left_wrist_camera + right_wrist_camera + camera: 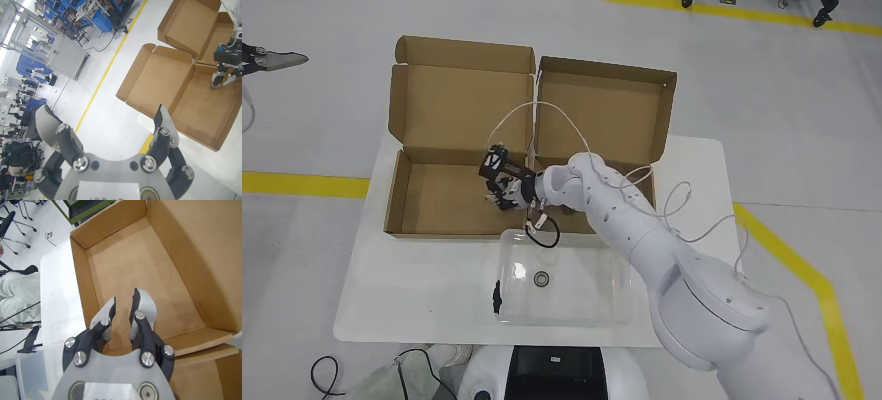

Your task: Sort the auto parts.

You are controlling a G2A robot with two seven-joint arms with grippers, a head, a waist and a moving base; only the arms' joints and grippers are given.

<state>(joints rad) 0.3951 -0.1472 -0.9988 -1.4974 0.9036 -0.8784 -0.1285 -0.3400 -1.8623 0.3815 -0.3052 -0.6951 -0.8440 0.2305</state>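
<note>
As the small toothed part (pixel 215 87) lay on the floor of the cardboard box (pixel 83 289), right under one fingertip (pixel 217 79) of the right claw (pixel 124 294), we judged the step to be a set-down, best finished with a straight lift. That claw's fingers stood a little apart with nothing between them and only bare cardboard in the gap, so the part looked free. A sideways pull would not drag it, since the fingertip was well above it. We would rise above the box wall beside the claw before swinging away. The part looked like a short grey metal ring or gear with a ridged rim, lying flat. Finer detail was too small to tell. Behind the claw, nearer the robot, a clear bin (pixel 582 300) held a round ring-like part (pixel 540 277), which we took to be the next one to sort. Well off to the side, past the box, the left claw (pixel 103 108) hung wide open and empty.
</note>
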